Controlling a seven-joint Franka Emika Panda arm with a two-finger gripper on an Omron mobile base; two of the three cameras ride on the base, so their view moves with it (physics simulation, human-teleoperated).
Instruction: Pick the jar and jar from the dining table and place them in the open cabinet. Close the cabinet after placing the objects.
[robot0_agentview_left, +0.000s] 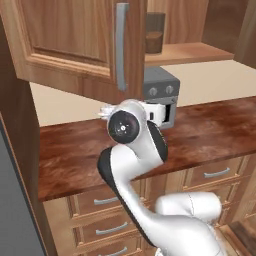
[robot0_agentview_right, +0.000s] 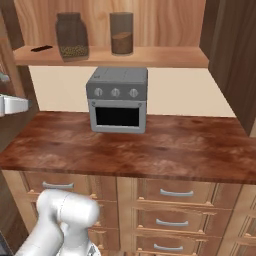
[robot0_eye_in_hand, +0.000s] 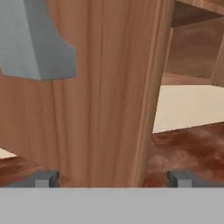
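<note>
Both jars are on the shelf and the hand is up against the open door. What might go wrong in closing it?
The open jaws straddle the cabinet door edge, so a push could slip off. The arm stands close under the door, so a swing may clip it. The round-shouldered jar sits near the shelf front.

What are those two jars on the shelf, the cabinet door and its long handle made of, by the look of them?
The two jars, a slim jar and a round-shouldered jar, look like dark-tinted clear glass: their contents show through. The cabinet door looks like mid-brown wood, with visible grain and a framed panel. Its handle looks like brushed silver metal, though it may be painted.
</note>
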